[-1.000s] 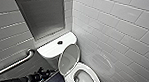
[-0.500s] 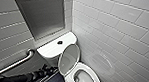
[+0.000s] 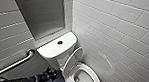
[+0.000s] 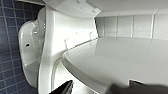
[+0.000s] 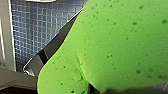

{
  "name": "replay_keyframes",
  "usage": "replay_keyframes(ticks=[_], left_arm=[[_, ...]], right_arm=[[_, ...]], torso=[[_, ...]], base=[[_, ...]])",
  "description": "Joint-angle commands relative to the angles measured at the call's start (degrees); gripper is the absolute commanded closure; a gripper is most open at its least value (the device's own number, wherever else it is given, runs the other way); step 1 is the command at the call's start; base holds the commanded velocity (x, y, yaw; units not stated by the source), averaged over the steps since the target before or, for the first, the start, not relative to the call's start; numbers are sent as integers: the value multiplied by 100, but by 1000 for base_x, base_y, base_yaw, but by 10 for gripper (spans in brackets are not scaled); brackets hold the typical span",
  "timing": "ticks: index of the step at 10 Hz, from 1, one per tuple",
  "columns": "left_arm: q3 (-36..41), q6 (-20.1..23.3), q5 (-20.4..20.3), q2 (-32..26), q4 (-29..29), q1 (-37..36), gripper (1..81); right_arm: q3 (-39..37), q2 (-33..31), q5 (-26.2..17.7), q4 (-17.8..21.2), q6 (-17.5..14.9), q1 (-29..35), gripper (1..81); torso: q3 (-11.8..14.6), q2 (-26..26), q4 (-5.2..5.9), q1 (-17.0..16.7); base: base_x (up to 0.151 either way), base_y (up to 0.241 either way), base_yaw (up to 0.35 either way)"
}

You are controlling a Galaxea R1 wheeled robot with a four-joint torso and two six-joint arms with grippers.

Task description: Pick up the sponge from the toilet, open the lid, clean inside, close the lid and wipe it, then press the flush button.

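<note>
Plainly, the sponge is light, soft and porous, so by my judgement it squashes under a pinch and wants holding across its middle, with a free edge left out for wiping. The right end effector appears clenched on it, and the green pad sits close against that wrist's camera over blue floor tiles. The lid is the trickier piece. It is smooth, glossy plastic, probably light but slippery, and it swings on its hinge, so it is best taken at the front rim, far from the cistern. It stands raised, tipped forward, away from the cistern of the toilet, with the bowl open below it. The left end effector is at the lid's edge, but I cannot tell whether it is clamped or released. The flush button sits untouched on the cistern top. Compared with a second ago little differs: the lid was already up, it now leans further forward, toward the bowl, and the left arm has shifted only slightly.
</note>
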Motion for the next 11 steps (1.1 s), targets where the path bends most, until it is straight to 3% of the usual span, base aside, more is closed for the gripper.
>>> replay_keyframes(ticks=[1, 3, 4, 7, 9, 11], left_arm=[[379, 27, -11, -17, 498, -193, 10], [484, 36, -2, -184, 946, 323, 10], [493, 36, -64, -341, 1487, 808, 10], [302, 53, 6, -544, 2956, 2723, 10], [-338, 97, -46, -379, 3371, 3812, 10], [-1168, 80, -117, -52, 3355, 4280, 10]], right_arm=[[137, -205, -372, 27, -7, 0, 811], [76, -196, -372, 54, 2, 35, 811], [58, -169, -381, 63, 2, 26, 811], [75, -64, -372, 19, -7, -9, 811], [111, -38, -380, 27, -15, 8, 811], [146, -29, -381, 27, -15, 8, 811]], torso=[[0, 0, 0, 0], [0, 0, 0, 0], [0, 0, 0, 0], [0, 0, 0, 0], [0, 0, 0, 0], [0, 0, 0, 0]], base=[[0, 0, 0], [0, 0, 0], [0, 0, 0], [0, 0, 0], [0, 0, 0], [0, 0, 0]])
